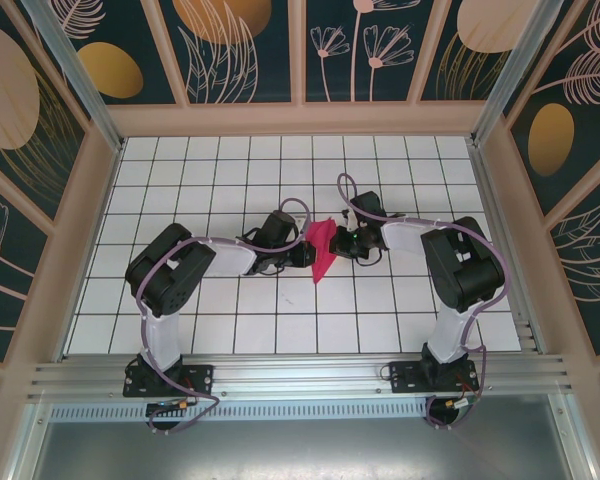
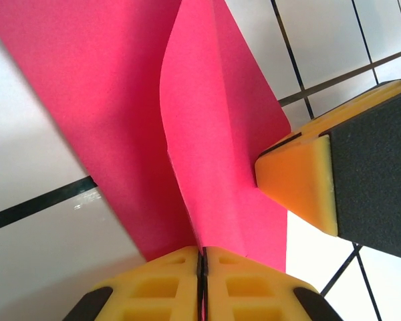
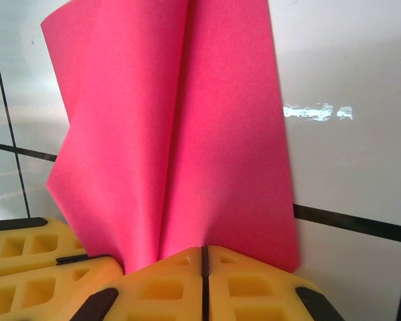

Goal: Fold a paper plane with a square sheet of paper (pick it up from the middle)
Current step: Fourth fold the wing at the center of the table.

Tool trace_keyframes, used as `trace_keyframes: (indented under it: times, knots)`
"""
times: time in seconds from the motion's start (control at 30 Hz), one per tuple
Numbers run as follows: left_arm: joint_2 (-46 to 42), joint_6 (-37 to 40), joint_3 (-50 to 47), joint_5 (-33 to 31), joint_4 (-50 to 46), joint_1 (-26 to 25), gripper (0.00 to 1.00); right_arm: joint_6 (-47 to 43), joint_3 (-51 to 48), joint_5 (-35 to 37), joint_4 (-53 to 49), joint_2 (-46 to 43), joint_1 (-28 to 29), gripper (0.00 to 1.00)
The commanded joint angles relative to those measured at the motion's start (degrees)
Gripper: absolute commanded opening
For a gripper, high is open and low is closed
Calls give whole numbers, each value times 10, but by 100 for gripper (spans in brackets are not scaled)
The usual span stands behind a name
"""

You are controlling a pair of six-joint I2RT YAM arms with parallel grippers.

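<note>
I've got the creased pink paper (image 1: 323,252) near the middle of the tiled table (image 1: 400,330), caught between both pincers — the left gripper (image 2: 202,261) clamped tight on its left side, the right gripper (image 3: 204,257) clamped tight on its right.

A glossy white bench (image 1: 230,172) is carrying a grid of thin black lines (image 2: 40,202), and its tiles are catching a small glare (image 3: 317,112) in the right wrist view. Dark teal wall panels (image 1: 242,50), painted with pale leaves, flowers and gold ovals, are standing round three sides in a light wooden frame (image 1: 298,118). Silver aluminium rails (image 1: 300,372) are running along the near edge, with a grey metal sheet (image 1: 300,450) lying below them.
</note>
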Motion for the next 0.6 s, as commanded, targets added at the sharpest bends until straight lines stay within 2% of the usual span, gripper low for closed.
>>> trace_keyframes:
  times: [0.0, 0.23, 0.37, 0.57]
  knots:
    - [22, 14, 12, -1, -21, 4, 12, 4, 1, -5, -16, -2, 6, 12]
    - [24, 9, 6, -5, -20, 4, 12, 41, -28, -18, 11, -75, 9, 14]
    - [25, 5, 5, 1, -18, 5, 12, 72, -66, -51, 55, -102, 28, 8]
    - [20, -8, -5, 25, 3, 5, 12, 103, -91, -63, 91, -84, 71, 3]
